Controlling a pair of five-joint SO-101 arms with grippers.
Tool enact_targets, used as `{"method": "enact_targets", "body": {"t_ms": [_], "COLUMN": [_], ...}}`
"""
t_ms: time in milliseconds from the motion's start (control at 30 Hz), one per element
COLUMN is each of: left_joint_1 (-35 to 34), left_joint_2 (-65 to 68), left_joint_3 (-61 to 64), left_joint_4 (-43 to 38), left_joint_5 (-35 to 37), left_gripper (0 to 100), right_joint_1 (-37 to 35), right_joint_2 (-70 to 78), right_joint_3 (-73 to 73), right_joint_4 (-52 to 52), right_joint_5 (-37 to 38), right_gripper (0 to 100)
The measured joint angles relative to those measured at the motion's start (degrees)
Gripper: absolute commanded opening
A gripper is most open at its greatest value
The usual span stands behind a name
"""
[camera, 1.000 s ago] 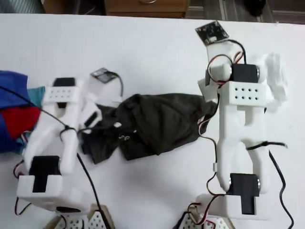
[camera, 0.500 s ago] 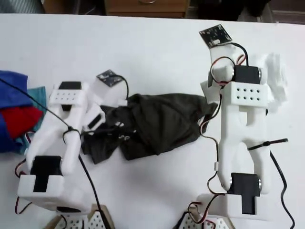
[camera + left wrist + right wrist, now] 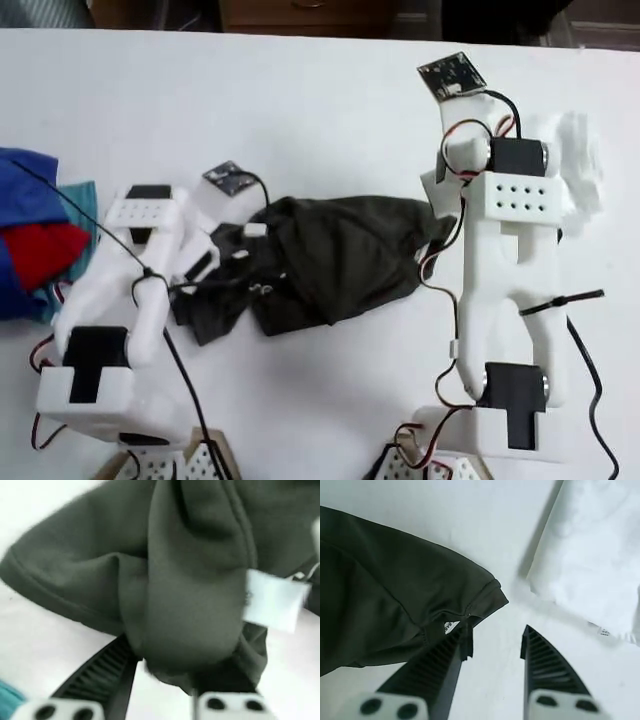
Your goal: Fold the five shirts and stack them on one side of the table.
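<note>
On shirt (image 3: 340, 260) now, left end effector (image 3: 222, 250)

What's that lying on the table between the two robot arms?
A crumpled dark shirt lies between them on the white table; the high view shows it.

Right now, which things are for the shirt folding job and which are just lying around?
For the job: dark shirt, white shirt, pile of blue, red and teal shirts.
Just about: wooden cabinet beyond the table.
</note>
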Motion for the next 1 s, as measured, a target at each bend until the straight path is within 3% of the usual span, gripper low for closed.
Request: {"method": "enact_targets", "body": {"t_ms": [367,500,700,833,1000], "left_joint_1": [0.0,-0.53,-6.95,-10.02,-10.2], "left_joint_2": [0.0,0.0,0.0,0.0,0.0], "left_joint_3": [-7.03,-14.51,-30.77,-33.23,-28.31], "left_joint_4": [7.91,15.56,27.43,30.15,28.84], "left_joint_5": [0.0,0.0,0.0,0.0,0.0], "left_gripper": [3,3,3,3,3], "right_joint_1": [0.09,0.09,-0.35,-5.8,-17.85], "right_joint_2": [0.0,0.0,-6.07,-13.36,-18.9], "right_joint_3": [3.52,3.69,10.2,20.84,35.87], "right_joint_4": [-0.18,-0.18,-2.81,-7.56,-13.27], "right_joint_5": [0.0,0.0,-3.43,-3.87,-3.87], "right_gripper": [16.3,16.5,16.6,16.6,16.6]}}
